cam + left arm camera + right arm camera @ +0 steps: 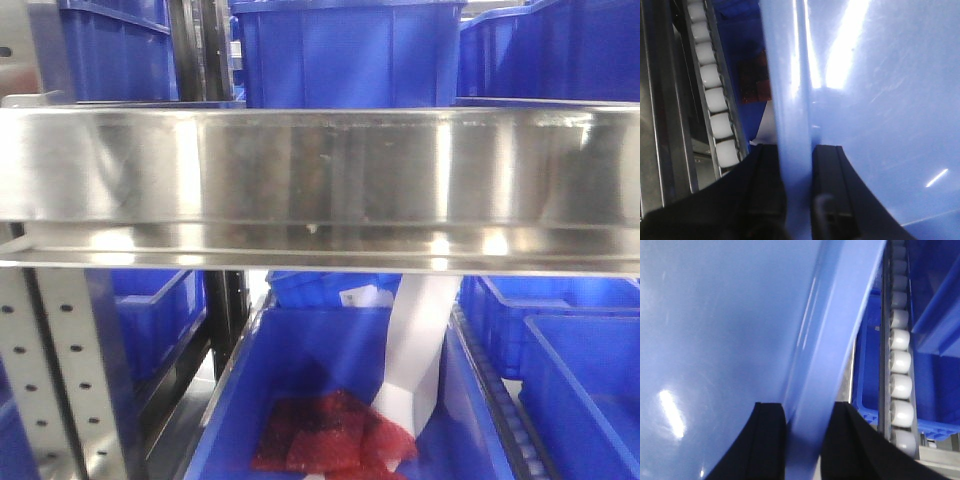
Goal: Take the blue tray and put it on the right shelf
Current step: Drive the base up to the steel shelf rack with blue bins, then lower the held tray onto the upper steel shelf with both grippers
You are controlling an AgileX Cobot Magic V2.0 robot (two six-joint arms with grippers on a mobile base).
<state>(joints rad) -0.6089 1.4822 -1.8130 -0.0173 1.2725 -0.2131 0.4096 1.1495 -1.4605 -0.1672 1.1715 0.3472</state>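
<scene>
Two grippers are carrying the load for you: your left gripper [796, 167] is pinching the blue tray [880, 100] by its left rim, your right gripper [807, 417] is pinching its right rim. The tray is hanging above the roller tracks [710, 80], off the right shelf [320, 165].

This looks like a warehouse or factory stockroom. A stainless steel rack shelf [320, 170] on perforated grey uprights [40, 370] carries rows of deep blue storage bins [345, 50], and lanes of white rollers [901, 360] run beside the bins, as on flow racking.
</scene>
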